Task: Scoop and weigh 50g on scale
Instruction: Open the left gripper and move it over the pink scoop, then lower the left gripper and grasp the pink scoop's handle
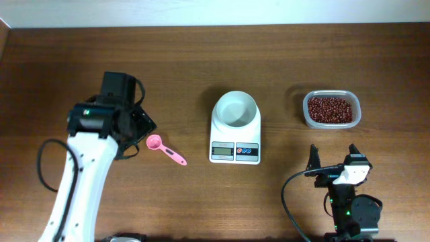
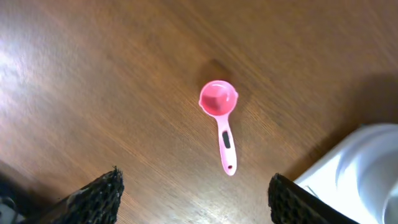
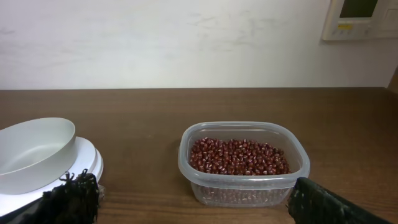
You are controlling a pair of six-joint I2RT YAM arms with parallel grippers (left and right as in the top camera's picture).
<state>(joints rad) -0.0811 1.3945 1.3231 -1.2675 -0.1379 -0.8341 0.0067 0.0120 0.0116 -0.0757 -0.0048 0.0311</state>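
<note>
Progress: nothing scooped yet, I judge; bowl (image 1: 235,109) on scale (image 1: 235,152) empty, all scooping and weighing left.
Left jaws: mine, wide apart, holding nothing, above the tabletop (image 1: 201,54) just beside scoop (image 1: 166,150).
Scoop: pink, flat on tabletop, left of scale; long axis diagonal, cup end toward my left arm, handle toward scale.
Scale: centre, display facing my side.
Beans (image 1: 329,109): heaped in clear tub (image 1: 306,115), right of scale.
Right jaws: wide apart, empty, near tub.

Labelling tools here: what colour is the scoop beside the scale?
The measuring scoop is pink; the left wrist view shows it best.
</note>
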